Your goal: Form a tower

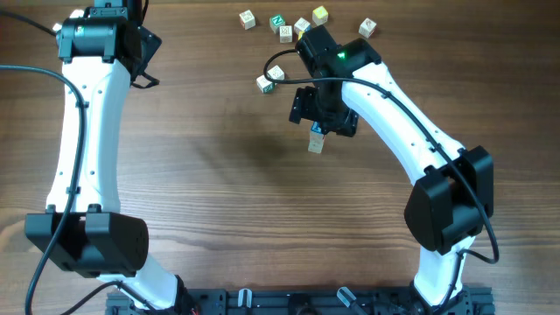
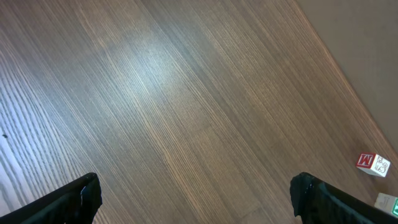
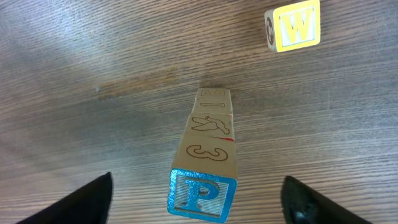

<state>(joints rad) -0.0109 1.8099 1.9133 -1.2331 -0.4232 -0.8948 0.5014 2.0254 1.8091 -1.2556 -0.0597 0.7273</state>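
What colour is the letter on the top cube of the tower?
Blue: a blue P on the top cube, clearest in the right wrist view.

One tower [image 1: 317, 143], many loose cubes [image 1: 248, 17] — two arms [image 1: 83, 131]

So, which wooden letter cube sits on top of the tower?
The pale wooden cube with the blue P face: it caps the narrow tower, while the yellow W cube lies apart on the table.
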